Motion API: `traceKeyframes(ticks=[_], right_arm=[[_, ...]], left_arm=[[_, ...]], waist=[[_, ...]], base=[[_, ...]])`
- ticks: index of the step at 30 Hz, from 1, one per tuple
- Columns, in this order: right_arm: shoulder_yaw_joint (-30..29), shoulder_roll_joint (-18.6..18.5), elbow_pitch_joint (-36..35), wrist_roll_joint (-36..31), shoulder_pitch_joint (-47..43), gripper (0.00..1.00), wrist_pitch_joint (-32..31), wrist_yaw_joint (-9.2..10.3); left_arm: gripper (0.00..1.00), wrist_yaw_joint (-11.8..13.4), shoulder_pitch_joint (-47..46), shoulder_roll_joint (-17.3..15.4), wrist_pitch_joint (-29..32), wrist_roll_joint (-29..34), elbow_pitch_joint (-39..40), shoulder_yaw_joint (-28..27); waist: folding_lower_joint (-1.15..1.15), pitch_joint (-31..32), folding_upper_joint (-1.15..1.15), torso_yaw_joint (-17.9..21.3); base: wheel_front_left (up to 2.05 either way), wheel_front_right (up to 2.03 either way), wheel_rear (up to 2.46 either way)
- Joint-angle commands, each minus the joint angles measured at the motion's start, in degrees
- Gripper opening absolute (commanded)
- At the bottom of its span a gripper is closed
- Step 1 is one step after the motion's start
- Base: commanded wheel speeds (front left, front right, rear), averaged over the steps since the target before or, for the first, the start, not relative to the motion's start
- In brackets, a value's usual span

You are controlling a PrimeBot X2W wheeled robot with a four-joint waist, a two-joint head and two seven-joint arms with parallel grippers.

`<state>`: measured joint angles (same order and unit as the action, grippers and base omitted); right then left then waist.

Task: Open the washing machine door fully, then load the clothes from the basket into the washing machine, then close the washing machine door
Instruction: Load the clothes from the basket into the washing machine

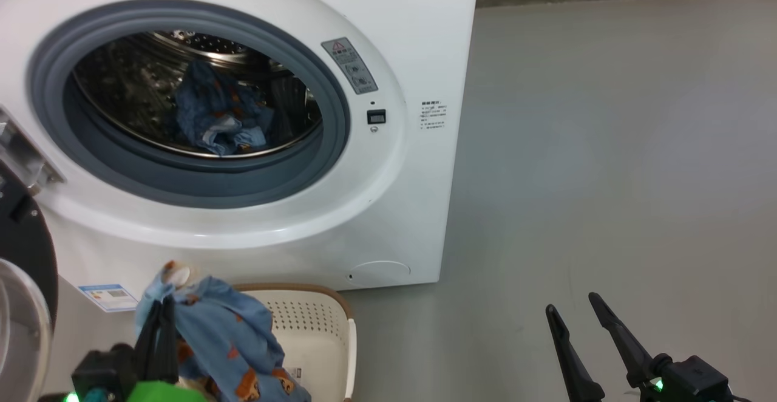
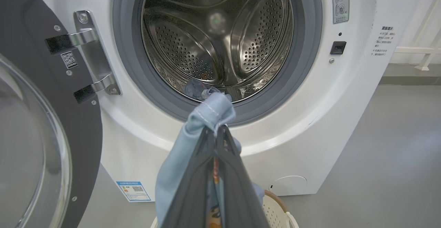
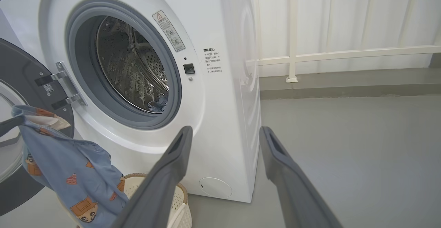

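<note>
Right gripper point(image 1: 572, 302): two long fingers point(image 1: 619, 335), matte black, slim, tapering to blunt tips, widening toward base. Black boxy housing point(image 1: 698, 381) at base, green light point(image 1: 657, 384) glowing on it. In right wrist view, fingers dark grey, flat-sided, shallow recess near each tip. Left gripper point(image 1: 159, 306): same dark fingers, black blocky mount point(image 1: 100, 368), bright green part point(image 1: 164, 391) below, small green glow beside it.

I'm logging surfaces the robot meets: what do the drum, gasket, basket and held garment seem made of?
Drum: polished steel by its look, mirror-bright and punched with rows of holes.
Gasket: matte grey, probably rubber, smooth without glare.
Basket: cream plastic, seemingly, with perforated walls and a brown woven-look rim.
Garment: soft cloth, light blue with printed figures, hanging in limp folds.
</note>
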<state>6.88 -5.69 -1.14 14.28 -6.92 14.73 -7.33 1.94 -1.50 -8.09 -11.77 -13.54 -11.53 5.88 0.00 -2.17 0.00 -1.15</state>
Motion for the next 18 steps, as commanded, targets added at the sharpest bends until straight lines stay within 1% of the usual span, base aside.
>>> traceKeyframes(ticks=[1,7,12,16,18], right_arm=[[1.5,-0.7,-1.6,0.3,2.0,1.00,0.3,-0.16],[1.2,-1.4,-2.9,0.5,3.6,1.00,0.3,-0.16],[-0.1,-1.7,-4.3,0.7,5.6,1.00,0.3,-0.16],[-0.4,-1.8,-5.3,0.9,7.7,1.00,0.3,-0.16],[-0.4,-1.8,-5.8,1.1,8.8,1.00,0.3,-0.16]], left_arm=[[0.00,-0.3,-3.5,-0.7,-0.8,-0.5,0.2,-2.2],[0.00,-1.9,-11.5,-0.4,-1.3,-2.1,-5.9,-2.3],[0.00,-3.4,-19.9,-0.2,-0.5,-4.1,-10.6,-2.5],[0.00,-4.6,-27.1,-1.1,1.4,-5.6,-14.7,-3.1],[0.00,-5.5,-30.6,-1.8,3.5,-6.8,-16.9,-3.4]], waist=[[0.00,-1.2,0.00,0.7],[0.00,-5.9,0.00,1.9],[0.00,-12.1,0.00,2.9],[0.00,-17.1,0.00,3.9],[0.00,-19.3,0.00,4.4]], base=[[0.00,0.00,0.00],[0.00,0.00,0.00],[0.00,0.00,0.00],[0.00,0.00,0.00],[0.00,0.00,0.00]])
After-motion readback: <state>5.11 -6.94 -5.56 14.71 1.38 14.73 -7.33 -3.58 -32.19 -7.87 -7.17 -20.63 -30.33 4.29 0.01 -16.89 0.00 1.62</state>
